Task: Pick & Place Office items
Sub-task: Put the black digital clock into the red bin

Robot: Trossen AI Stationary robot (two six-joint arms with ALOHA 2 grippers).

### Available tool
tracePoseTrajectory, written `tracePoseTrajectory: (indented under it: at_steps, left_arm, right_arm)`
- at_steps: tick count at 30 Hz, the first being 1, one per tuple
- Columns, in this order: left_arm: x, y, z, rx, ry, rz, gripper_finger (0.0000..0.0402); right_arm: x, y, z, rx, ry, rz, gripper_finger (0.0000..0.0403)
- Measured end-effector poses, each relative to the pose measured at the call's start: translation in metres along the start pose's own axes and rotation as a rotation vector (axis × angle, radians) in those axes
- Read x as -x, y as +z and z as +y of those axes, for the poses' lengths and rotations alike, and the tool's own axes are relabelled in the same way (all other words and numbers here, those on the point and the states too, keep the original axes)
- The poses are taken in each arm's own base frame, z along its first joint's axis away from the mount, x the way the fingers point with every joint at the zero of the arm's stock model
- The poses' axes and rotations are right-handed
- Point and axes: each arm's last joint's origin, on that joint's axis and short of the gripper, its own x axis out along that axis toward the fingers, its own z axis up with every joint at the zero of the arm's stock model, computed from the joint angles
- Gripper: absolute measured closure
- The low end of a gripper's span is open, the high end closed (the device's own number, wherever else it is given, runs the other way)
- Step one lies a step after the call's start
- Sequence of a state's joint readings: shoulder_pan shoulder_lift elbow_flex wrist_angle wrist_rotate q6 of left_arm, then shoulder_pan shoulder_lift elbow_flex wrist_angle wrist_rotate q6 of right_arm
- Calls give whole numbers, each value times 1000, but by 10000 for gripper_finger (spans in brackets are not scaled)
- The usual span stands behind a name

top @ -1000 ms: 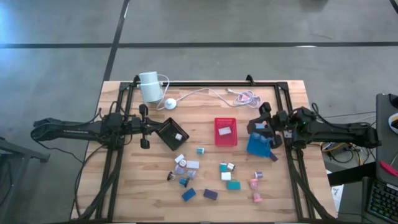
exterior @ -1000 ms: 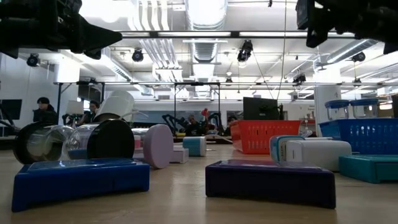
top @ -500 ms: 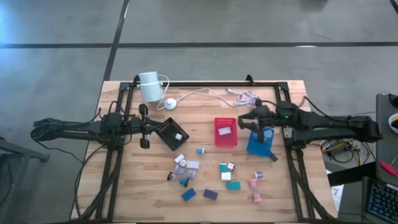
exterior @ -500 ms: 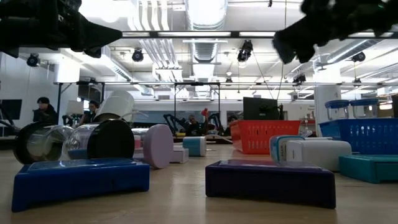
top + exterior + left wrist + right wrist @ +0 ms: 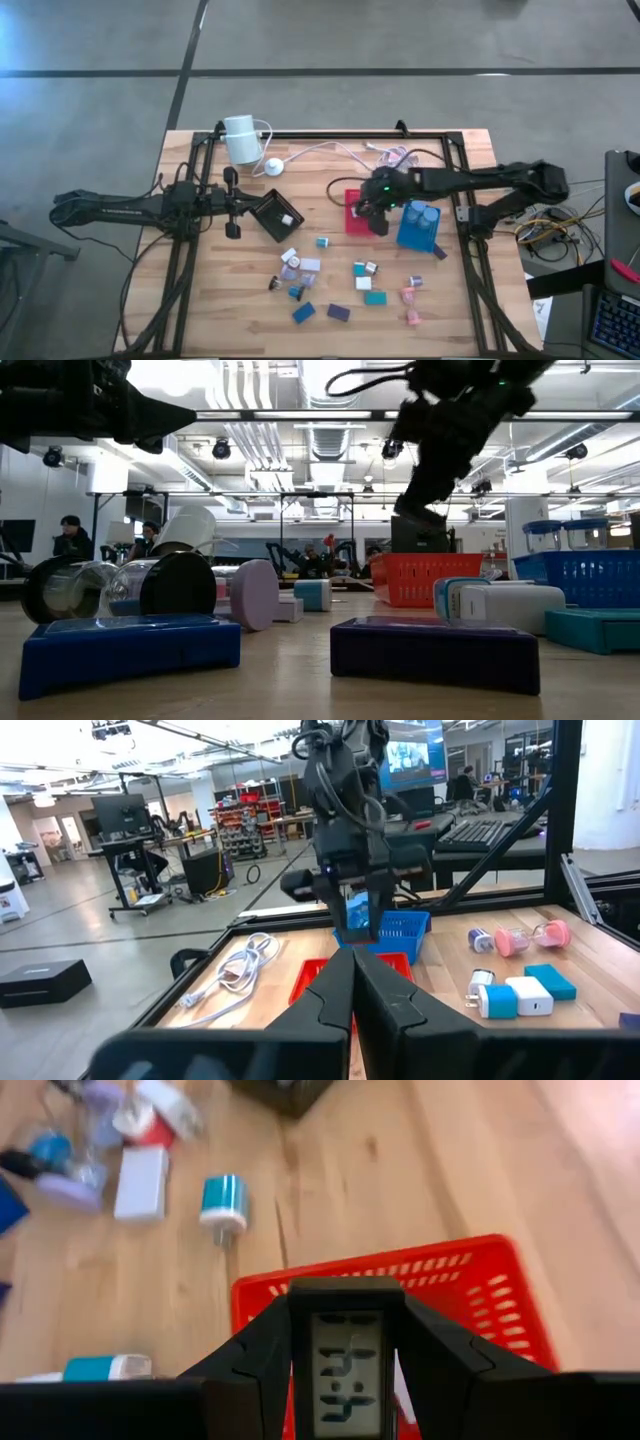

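**End effector holds small display block above red tray**

The right end effector (image 5: 374, 212) hangs over the red tray (image 5: 354, 222) near the middle of the tabletop (image 5: 460, 300), its fingers (image 5: 250, 1365) clamped on a small black block with a grey display (image 5: 346, 1370). In the right wrist view we see that block gripped squarely between the two dark fingers, with the tray's mesh wall directly beyond it. The blue tray (image 5: 417, 228) sits just beside, at the end effector's 3 o'clock in the overhead view.

The left end effector (image 5: 234, 204) waits at the tabletop's 9 o'clock side, fingers pressed together and holding nothing, beside the black tray (image 5: 275, 214), where one white piece lies.

We count the remaining office items (image 5: 340, 285) scattered loosely toward 6 o'clock of the red tray: a teal cylinder (image 5: 322, 242), a white block (image 5: 310, 265), a blue block (image 5: 303, 313), a purple block (image 5: 338, 313), a teal block (image 5: 375, 298) and pink pieces (image 5: 410, 296) among them. At about 11 o'clock stands a white cylinder (image 5: 240, 139), its cable (image 5: 330, 150) trailing along the far edge.
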State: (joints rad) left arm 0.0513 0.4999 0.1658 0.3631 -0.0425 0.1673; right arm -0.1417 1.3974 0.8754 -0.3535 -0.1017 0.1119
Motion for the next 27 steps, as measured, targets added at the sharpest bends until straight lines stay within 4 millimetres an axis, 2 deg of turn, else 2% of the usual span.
tracePoseTrajectory:
  at_steps: [7,15,27]
  left_arm:
    - [0,-1,0,0,-1,6,390]
    - [0,-1,0,-1,-2,7,390]
    - [0,-1,0,-1,-1,6,390]
  right_arm:
    - [-32,8,8,27,-82,191,265]
    - [-64,6,8,47,-100,311,265]
    - [-84,4,6,67,-99,381,264]
